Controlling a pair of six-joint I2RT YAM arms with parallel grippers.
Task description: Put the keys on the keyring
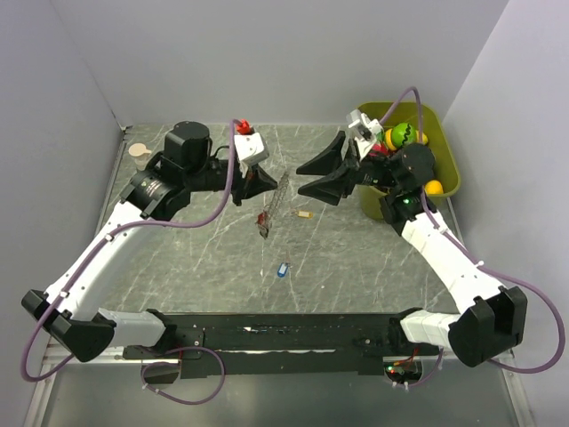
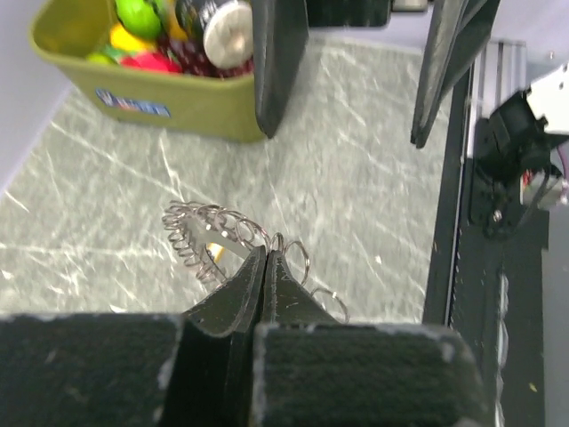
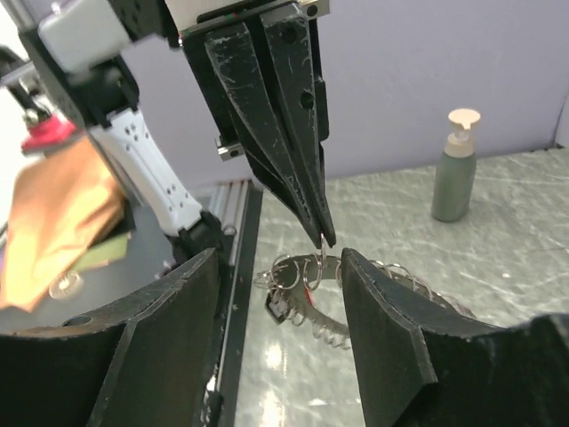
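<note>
Top external view: the left gripper (image 1: 274, 185) was closed on the raised edge of the keyring (image 1: 278, 203), which hung tilted at mid-table between the arms. Its red tag (image 1: 264, 218) was at the low end. That end hung clear of the table (image 1: 356, 258). The right gripper (image 1: 302, 181) stood part open just beside the ring, holding nothing. A tan key (image 1: 304, 213) lay just right of the ring, and a blue key (image 1: 283, 269) lay well apart, nearer the bases.

Left wrist view: the fingertips (image 2: 277, 267) met on the thin band, with the silvery fringe fanning out on both sides.

Right wrist view: my open fingers (image 3: 382, 311) flanked the ring below the left pinch.

Handling, as I judged it: the ring was light, with a stiff band and a loose fringe that could swing or snag. Smooth metal could pivot in so narrow a pinch. A second hold belonged on bare band, opposite the left tips. The keys were tiny and flat, best taken by the plastic head.
</note>
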